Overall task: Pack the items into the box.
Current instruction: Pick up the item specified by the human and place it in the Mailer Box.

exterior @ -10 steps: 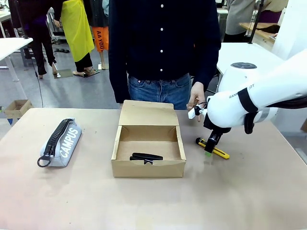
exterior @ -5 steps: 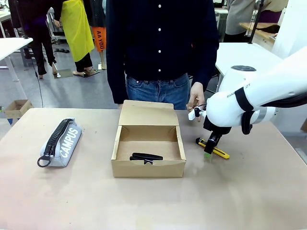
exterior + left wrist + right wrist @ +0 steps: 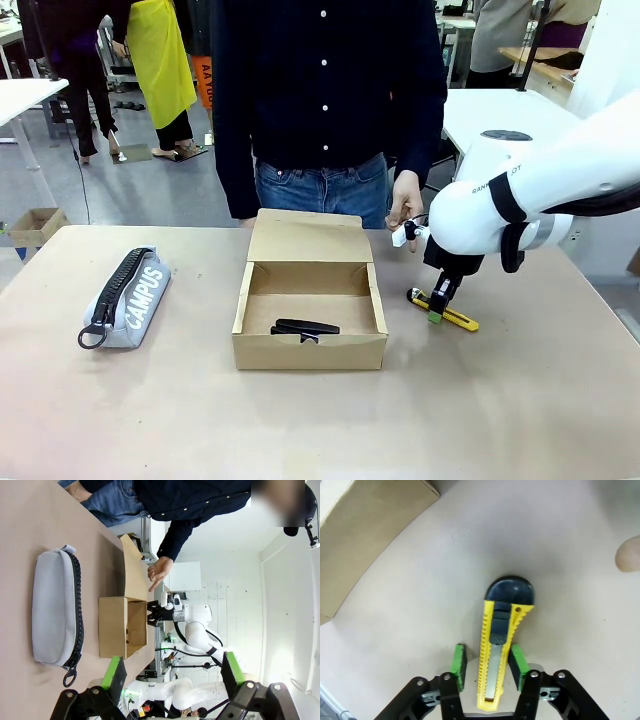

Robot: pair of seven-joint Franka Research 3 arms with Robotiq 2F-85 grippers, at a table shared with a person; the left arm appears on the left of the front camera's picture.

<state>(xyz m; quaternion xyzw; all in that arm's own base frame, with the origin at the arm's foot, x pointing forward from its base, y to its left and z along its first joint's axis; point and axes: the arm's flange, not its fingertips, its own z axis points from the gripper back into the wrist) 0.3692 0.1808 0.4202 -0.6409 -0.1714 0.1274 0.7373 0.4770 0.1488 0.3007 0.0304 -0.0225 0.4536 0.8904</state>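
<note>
Right tool (image 3: 437, 312): closing around the one utility knife (image 3: 456, 317) lying on tabletop (image 3: 520, 400)
Left tool (image 3: 170, 672): spread wide, empty
Box (image 3: 310, 351): one, lid up, one black object (image 3: 305, 327) inside

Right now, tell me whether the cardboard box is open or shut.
Open. The box has its lid flap standing up at the far side, and the black object lies exposed inside.

the utility knife (image 3: 496, 630) is yellow and black, the box (image 3: 310, 351) brown, the pencil case (image 3: 140, 297) grey.
</note>
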